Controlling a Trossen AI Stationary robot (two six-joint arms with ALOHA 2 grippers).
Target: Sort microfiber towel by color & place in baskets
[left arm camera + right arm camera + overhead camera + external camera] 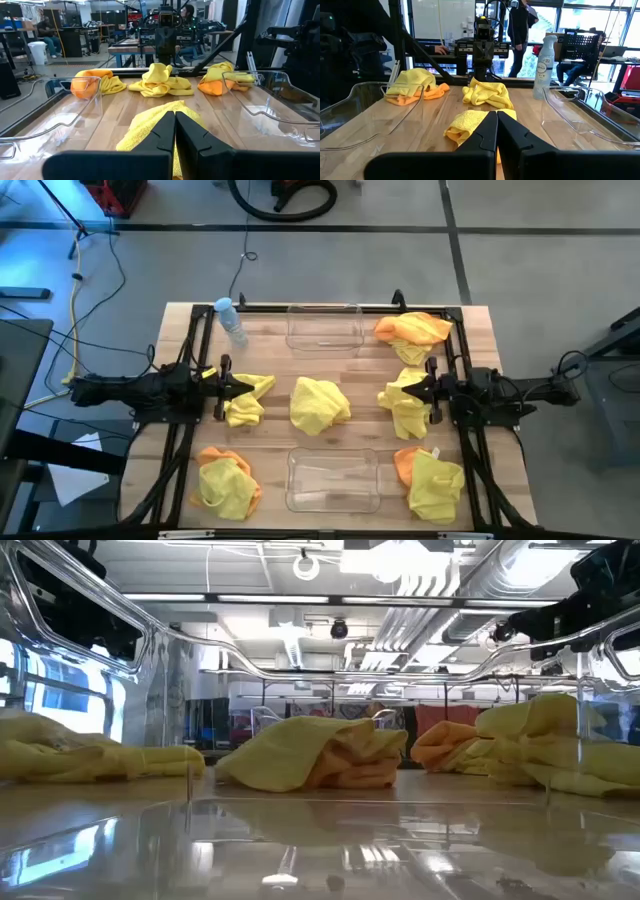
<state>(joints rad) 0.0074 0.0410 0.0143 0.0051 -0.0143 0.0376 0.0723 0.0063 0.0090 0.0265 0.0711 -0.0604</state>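
Note:
Six microfiber towel heaps lie on the wooden table. A yellow one point(318, 402) with orange cloth under it is at the centre, a yellow one point(246, 402) lies under my left gripper point(245, 387) and one point(403, 408) under my right gripper point(403, 390). Orange-and-yellow heaps lie at the far right point(412, 330), near left point(225, 482) and near right point(432, 478). One clear basket point(325, 328) stands at the far middle, the other point(333, 480) at the near middle. Both grippers are shut and point level at each other; the wrist views show their closed fingers point(175, 114) point(497, 114) above yellow cloth.
A small water bottle point(230, 320) stands upright at the far left, beside the far basket. Black frame rails point(190, 360) run along the table's left and right sides. Bare wood shows between the centre towel and each basket.

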